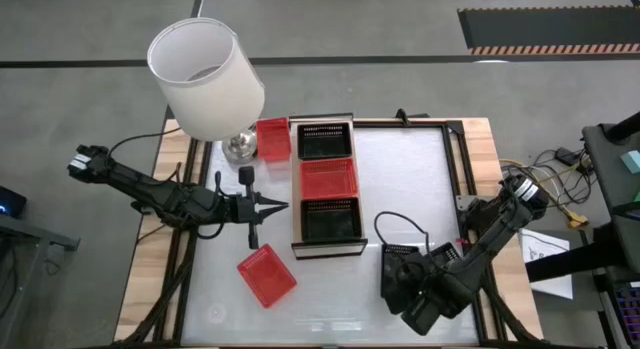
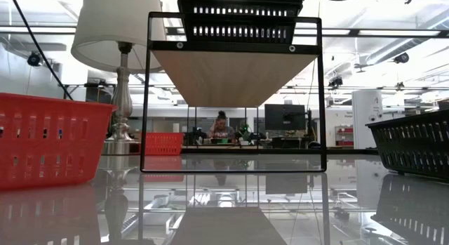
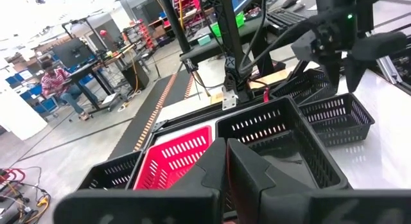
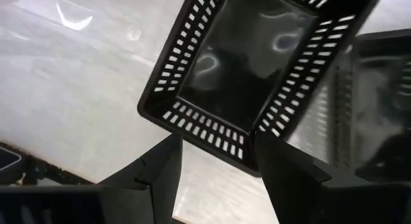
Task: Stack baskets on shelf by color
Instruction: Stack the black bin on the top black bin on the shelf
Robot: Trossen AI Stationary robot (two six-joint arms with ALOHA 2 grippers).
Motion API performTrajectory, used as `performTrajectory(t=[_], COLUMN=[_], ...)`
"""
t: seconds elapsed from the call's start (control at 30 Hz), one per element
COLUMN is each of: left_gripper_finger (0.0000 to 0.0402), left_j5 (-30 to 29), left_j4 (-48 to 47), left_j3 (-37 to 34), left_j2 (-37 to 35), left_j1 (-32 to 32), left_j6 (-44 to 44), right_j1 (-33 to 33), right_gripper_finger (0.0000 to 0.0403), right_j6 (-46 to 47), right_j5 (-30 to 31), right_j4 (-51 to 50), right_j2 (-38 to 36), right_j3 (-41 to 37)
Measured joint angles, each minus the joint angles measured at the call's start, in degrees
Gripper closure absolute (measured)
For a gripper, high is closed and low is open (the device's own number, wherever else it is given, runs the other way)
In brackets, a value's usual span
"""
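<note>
The shelf (image 1: 297,204) stands mid-table. On it, in a row, sit a black basket (image 1: 325,141), a red basket (image 1: 328,177) and another black basket (image 1: 330,219). One red basket (image 1: 272,139) rests on the table beside the lamp, and another (image 1: 267,274) lies near the front. My left gripper (image 1: 283,204) (image 3: 226,144) is shut and points at the shelf's left side without touching it. My right gripper (image 1: 405,289) (image 4: 217,139) is open, just short of the end wall of a black basket (image 4: 244,63) on the table. A second black basket (image 4: 379,108) lies beside that one.
A lamp with a white shade (image 1: 205,77) and metal base (image 1: 240,144) stands at the table's far left. Cables (image 1: 400,229) lie tangled off the table on the right. In the low view a person (image 2: 222,129) sits far behind the table. The table's near middle (image 1: 330,299) is bare.
</note>
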Motion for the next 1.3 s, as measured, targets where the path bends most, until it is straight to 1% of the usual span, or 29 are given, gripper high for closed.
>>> performTrajectory(t=[0.2, 0.4, 0.57, 0.73, 0.83, 0.97, 1.3], left_gripper_finger=[0.0402, 0.0402, 0.0402, 0.0402, 0.0402, 0.0402, 0.0402], left_j5=[0.0, 0.0, 0.0, 0.0, 0.0, 0.0, 0.0], left_j4=[0.0, 0.1, 0.3, 0.3, 0.3, 0.3, 0.1], left_j3=[-0.3, -0.9, -0.9, -1.0, -1.0, -1.0, -1.1], left_j2=[0.0, 0.0, 0.0, 0.0, 0.0, 0.0, 0.0], left_j1=[0.0, 0.0, 0.1, 0.0, 0.0, 0.0, 0.0], left_j6=[0.0, 1.2, 1.3, 1.3, 1.3, 1.3, 1.3], right_j1=[-0.3, -0.6, -3.2, -7.2, -9.1, -10.4, -10.4], right_gripper_finger=[0.0215, 0.0215, 0.0216, 0.0216, 0.0216, 0.0216, 0.0216], right_j6=[0.5, 1.2, -2.7, -11.2, -14.6, -16.5, -16.5], right_j5=[0.3, 0.4, 3.2, 3.0, 3.0, 1.9, 0.4], right_j4=[6.8, 7.8, 8.4, 9.8, 9.8, 9.9, 12.6], right_j2=[0.0, 0.2, 0.2, 0.6, 0.6, 0.8, 4.2], right_j3=[-4.1, -5.4, -5.5, -5.5, -5.5, -5.5, -5.5])
